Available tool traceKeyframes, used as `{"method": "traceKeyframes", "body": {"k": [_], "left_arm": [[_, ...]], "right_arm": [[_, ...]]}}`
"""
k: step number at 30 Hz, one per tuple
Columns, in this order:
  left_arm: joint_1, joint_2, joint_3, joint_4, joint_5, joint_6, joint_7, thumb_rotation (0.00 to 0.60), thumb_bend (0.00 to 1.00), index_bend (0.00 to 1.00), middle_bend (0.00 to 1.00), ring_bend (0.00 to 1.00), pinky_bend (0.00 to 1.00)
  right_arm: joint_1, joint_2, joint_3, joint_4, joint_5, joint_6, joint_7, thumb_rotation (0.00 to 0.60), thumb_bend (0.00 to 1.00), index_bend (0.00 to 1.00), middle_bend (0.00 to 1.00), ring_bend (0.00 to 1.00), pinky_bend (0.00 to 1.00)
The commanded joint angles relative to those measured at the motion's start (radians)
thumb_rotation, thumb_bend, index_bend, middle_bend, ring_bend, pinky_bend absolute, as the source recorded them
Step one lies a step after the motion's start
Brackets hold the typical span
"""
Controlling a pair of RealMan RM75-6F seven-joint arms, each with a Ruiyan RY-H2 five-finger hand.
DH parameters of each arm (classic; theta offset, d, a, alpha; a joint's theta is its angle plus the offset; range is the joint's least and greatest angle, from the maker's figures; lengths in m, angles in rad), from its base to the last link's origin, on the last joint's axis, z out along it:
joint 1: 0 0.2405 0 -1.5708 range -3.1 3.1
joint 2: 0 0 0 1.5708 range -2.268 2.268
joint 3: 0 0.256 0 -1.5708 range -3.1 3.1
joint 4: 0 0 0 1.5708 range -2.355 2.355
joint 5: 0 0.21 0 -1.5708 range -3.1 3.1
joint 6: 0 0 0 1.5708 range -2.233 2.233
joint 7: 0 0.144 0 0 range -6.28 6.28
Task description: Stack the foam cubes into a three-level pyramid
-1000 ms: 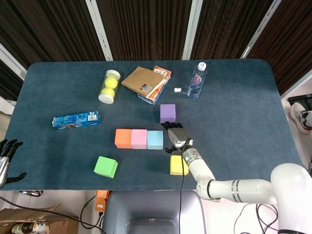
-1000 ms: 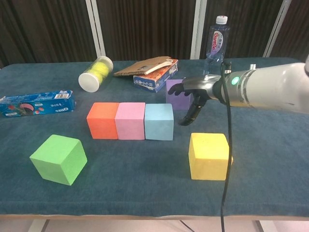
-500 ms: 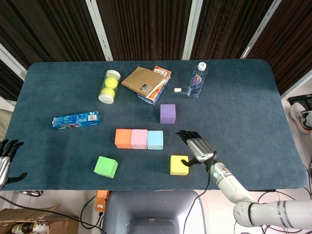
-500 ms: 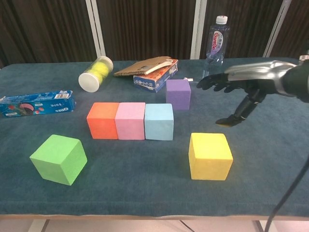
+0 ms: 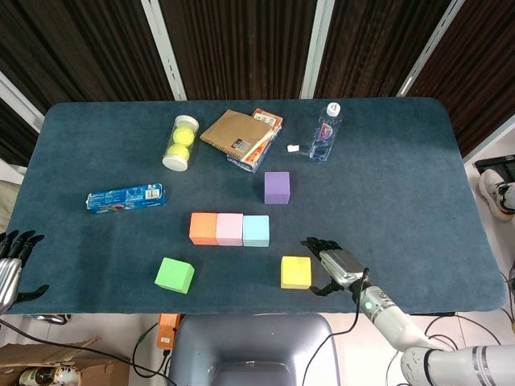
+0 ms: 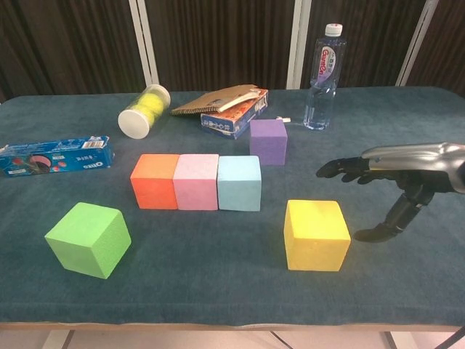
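One Oreo box [image 6: 55,155] (blue wrapper)

Table [image 5: 418,177]: dark teal-blue cloth. Backdrop behind table: dark brown slats w/ white strips.

Cubes rel. to pink cube [image 5: 229,229]: orange cube [image 5: 203,228] touching its left, light blue cube [image 5: 256,231] touching its right, purple cube [image 5: 277,186] beyond & right, green cube [image 5: 175,275] nearer & left, yellow cube [image 5: 295,272] nearer & right.

Far left of pink cube: blue cookie pack [image 5: 125,197] w/ white lettering. Beyond it: clear tube [image 5: 180,142] w/ yellow-green balls, white cap; brown notebook [image 5: 236,133] on blue/orange box [image 5: 259,145]; clear bottle [image 5: 325,133], white cap, blue/red label.

Right hand [image 5: 338,266]: silver back, black fingers. Left hand [image 5: 10,261]: same, at table's left edge.
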State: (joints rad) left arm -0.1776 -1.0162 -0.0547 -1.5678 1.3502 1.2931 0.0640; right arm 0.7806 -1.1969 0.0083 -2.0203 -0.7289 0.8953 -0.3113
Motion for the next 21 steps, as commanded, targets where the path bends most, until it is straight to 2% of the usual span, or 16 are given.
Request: {"method": "traceKeyframes", "body": {"k": [1,5,8,11,15,21], "left_arm": [[0.000,0.000,0.000,-0.001,-0.001,0.000,0.000,0.600,0.01,0.19,0.11,0.03,0.05],[0.000,0.000,0.000,0.000,0.001,0.000,-0.002,0.600,0.01,0.19,0.11,0.03,0.05],[0.001,0.001,0.001,0.002,0.000,0.000,-0.004,0.600,0.01,0.19,0.11,0.03,0.05],[0.003,0.003,0.002,0.003,0.002,0.003,-0.007,0.600,0.01,0.19,0.11,0.03,0.05],[0.007,0.006,0.003,0.003,0.004,0.008,-0.014,0.600,0.01,0.19,0.11,0.03,0.05],[0.009,0.007,0.003,0.009,0.005,0.010,-0.024,0.600,0.01,0.19,0.11,0.03,0.05]], "right_arm": [[0.012,-0.032,-0.003,0.032,0.026,-0.020,-0.003,0.600,0.21,0.01,0.01,0.00,0.04],[0.021,-0.074,-0.006,0.066,0.047,-0.021,-0.013,0.600,0.21,0.02,0.01,0.00,0.04],[0.010,-0.116,-0.002,0.098,0.051,0.010,-0.007,0.600,0.21,0.08,0.00,0.00,0.04],[-0.009,-0.164,0.003,0.131,0.045,0.066,-0.010,0.600,0.21,0.22,0.01,0.00,0.06],[-0.030,-0.199,0.018,0.152,0.037,0.104,0.005,0.600,0.21,0.44,0.09,0.04,0.12],[-0.052,-0.180,0.014,0.129,-0.012,0.116,0.006,0.600,0.21,0.53,0.12,0.07,0.14]]}}
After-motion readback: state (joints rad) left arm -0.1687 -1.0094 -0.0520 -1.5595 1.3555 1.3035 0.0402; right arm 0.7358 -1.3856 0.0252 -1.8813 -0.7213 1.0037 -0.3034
